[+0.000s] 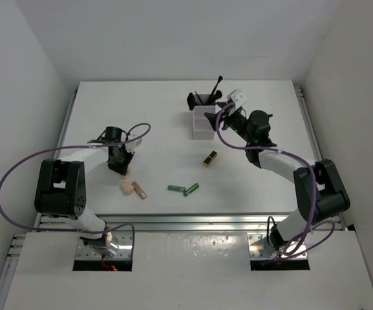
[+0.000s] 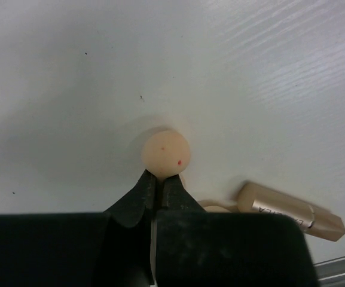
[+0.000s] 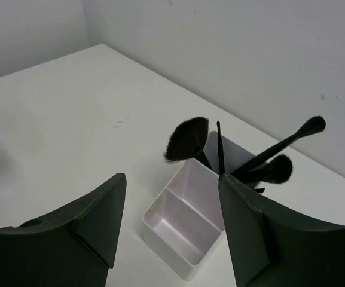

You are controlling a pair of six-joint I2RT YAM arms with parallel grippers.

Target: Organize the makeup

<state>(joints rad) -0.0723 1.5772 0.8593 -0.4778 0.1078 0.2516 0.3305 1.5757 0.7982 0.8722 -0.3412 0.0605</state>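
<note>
Left front: beige sponge on the white table, tan-gold tube lying near it. The left gripper is down at the sponge, jaws pressed together, tips at its near edge; pinch or mere touch not clear. Mid-front, one green tube and a second green tube lie close together, with the black-gold lipstick beyond them, apart. Black brushes stand in the far compartment of the white box, and the right gripper hangs above it, jaws wide, empty.
</note>
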